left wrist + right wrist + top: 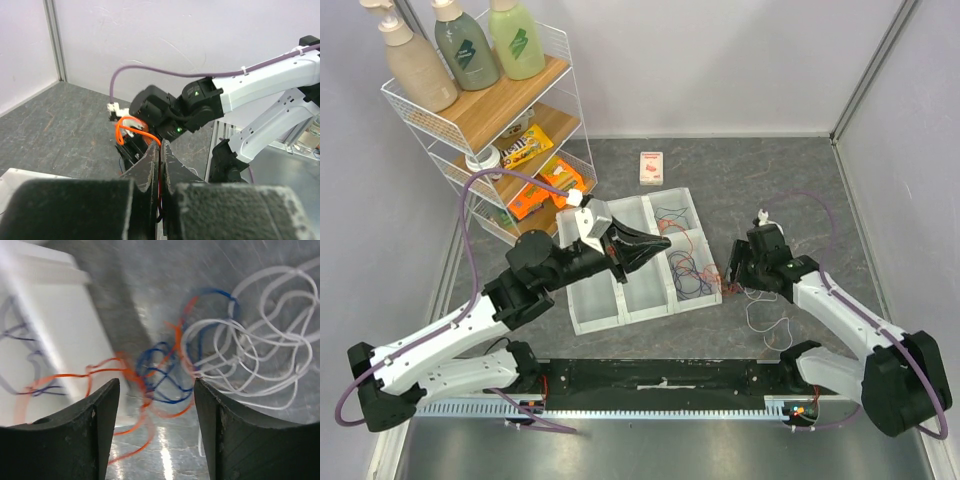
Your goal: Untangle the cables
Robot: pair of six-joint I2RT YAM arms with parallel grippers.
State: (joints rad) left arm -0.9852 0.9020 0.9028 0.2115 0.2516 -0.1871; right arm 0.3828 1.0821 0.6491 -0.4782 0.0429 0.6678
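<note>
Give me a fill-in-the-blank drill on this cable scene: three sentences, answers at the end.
1. The cable pinched in the left gripper is ____.
2. The right gripper has its jaws ____.
3. The rack holds ____ bottles on its top shelf.
Missing words: orange; open; three.

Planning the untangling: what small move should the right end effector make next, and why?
Probably lower the open right end effector onto the blue cable beneath it and close, since the shut left end effector pinches the orange cable, ready to pull apart.
</note>
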